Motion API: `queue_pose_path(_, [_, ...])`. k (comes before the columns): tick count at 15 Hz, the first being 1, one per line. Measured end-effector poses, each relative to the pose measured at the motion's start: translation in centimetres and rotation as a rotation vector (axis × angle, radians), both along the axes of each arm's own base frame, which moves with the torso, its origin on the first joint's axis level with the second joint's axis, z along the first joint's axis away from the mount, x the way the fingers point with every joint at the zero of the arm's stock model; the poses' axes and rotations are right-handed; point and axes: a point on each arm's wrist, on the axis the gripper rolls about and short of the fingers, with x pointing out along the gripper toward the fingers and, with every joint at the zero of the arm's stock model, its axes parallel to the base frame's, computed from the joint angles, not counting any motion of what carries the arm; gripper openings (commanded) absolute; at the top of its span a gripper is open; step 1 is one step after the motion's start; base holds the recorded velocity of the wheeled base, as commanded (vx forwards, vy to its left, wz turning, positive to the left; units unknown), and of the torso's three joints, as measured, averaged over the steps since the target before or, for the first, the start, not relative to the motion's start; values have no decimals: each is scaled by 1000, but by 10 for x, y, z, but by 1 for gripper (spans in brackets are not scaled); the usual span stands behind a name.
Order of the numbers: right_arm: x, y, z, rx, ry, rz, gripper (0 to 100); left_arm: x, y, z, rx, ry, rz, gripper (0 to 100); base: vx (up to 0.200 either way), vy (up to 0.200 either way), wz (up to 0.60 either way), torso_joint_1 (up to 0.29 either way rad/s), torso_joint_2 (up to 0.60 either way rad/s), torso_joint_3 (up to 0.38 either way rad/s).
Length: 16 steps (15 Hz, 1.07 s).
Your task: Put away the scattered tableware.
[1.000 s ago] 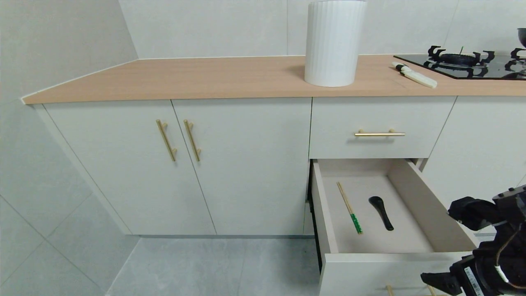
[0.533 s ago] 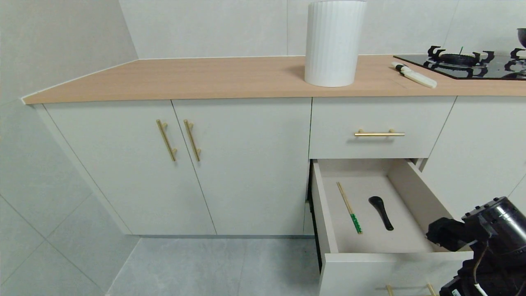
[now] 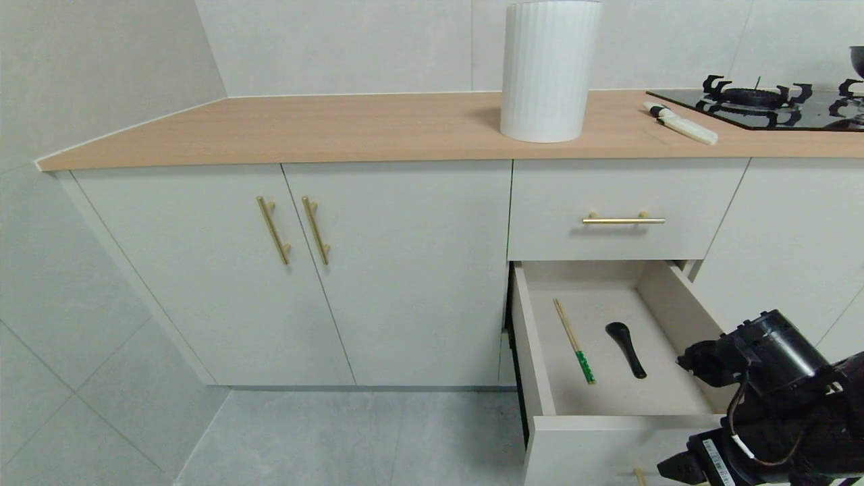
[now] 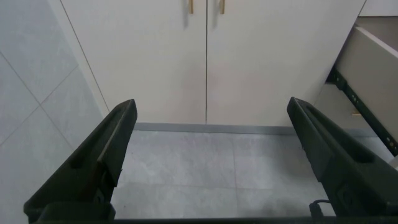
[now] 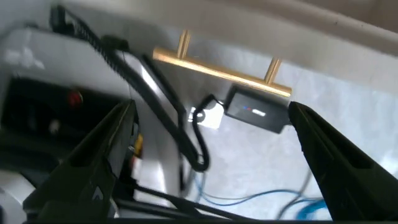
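Left claw (image 4: 211, 109) spread, empty, parked low before pale cabinet doors (image 4: 205, 56). Stowed inside open pale drawer (image 3: 675, 317): green-tipped wooden chopsticks (image 3: 574, 341) beside black spoon (image 3: 626, 349). Long white utensil (image 3: 680, 123) left on wooden counter (image 3: 304, 128). Right claw (image 5: 210, 112) spread too, facing drawer's gold bar handle (image 5: 221, 68), likely to close.

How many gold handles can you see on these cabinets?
4. Left door handle and right door handle, side by side; upper drawer handle on the closed drawer; open drawer handle on the pulled-out drawer's front. More may be hidden.
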Motion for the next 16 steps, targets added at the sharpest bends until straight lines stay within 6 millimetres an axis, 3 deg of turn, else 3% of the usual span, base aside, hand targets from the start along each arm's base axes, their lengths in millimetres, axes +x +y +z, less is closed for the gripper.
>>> queue_pose_path(8, [29, 9, -5, 1, -80, -172, 100, 0, 0, 0, 0, 0, 0, 100, 0, 0, 0, 0, 0, 0])
queue_pose_path(16, [48, 17, -11, 9, -146, -184, 100, 0, 0, 0, 0, 0, 0, 100, 0, 0, 0, 0, 0, 0])
